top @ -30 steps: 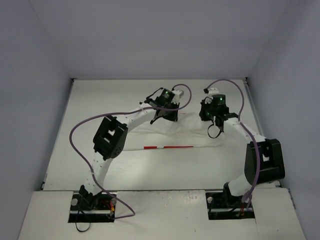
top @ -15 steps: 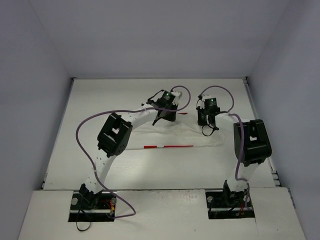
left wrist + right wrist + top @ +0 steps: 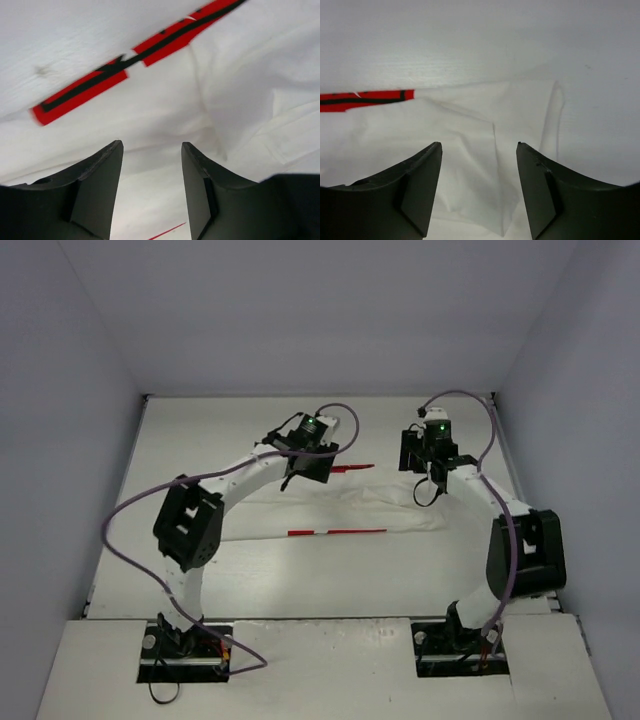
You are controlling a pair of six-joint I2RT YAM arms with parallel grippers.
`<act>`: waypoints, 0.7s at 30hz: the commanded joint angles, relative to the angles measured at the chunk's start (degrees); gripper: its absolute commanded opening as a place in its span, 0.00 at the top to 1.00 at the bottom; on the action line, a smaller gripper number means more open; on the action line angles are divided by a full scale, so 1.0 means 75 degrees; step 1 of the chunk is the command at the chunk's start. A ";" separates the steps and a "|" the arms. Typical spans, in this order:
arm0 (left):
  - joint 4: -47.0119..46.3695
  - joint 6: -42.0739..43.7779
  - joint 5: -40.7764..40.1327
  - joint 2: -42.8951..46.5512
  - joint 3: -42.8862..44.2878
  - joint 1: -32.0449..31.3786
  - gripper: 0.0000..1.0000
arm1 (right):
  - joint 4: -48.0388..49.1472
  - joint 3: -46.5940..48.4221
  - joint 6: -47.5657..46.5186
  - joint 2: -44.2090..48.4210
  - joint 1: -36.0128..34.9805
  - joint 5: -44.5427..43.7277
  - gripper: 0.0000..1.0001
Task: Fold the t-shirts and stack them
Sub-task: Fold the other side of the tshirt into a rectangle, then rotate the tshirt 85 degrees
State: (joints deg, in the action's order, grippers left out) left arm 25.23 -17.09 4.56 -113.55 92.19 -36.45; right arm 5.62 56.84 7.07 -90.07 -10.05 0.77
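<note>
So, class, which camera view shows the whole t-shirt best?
The top external view: the t-shirt lies spread out, nearly its whole outline visible. The left wrist view shows only creased cloth beside a red strip; the right wrist view shows just some folds and a red strip.

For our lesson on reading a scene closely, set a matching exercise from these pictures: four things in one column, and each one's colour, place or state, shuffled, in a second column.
Things:
1. t-shirt
2. left gripper
3. right gripper
4. cable

Descriptions:
A. purple, looping
B. open, over the t-shirt's right end
C. white, spread on the table
D. open, over the t-shirt's left part

Pairs: 1-C; 2-D; 3-B; 4-A
</note>
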 commanded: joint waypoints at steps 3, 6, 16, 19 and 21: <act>0.0410 0.0496 -0.0983 0.1242 -0.0846 0.0862 0.55 | -0.0374 -0.0147 0.1883 0.1240 -0.0446 -0.0676 0.47; 0.0365 0.0485 -0.1054 0.1120 -0.1387 0.1346 0.57 | -0.0585 -0.0609 0.2707 0.1228 -0.0715 -0.0902 0.48; 0.0257 0.0426 -0.0955 0.0656 -0.1762 0.2057 0.58 | -0.0621 -0.0971 0.5208 0.0199 -0.1635 -0.2077 0.36; 0.0257 0.0125 -0.0827 0.0702 -0.2150 0.2095 0.58 | -0.0615 -0.0895 0.5554 -0.0296 -0.1649 -0.2142 0.34; 0.0227 -0.0077 -0.0634 0.0786 -0.2386 0.2095 0.59 | -0.0611 -0.0742 0.5502 -0.0803 -0.1649 -0.2264 0.34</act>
State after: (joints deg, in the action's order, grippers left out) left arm 26.57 -14.76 -2.43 -110.70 76.88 -20.58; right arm 0.18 48.66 43.47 -91.78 -22.33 -11.24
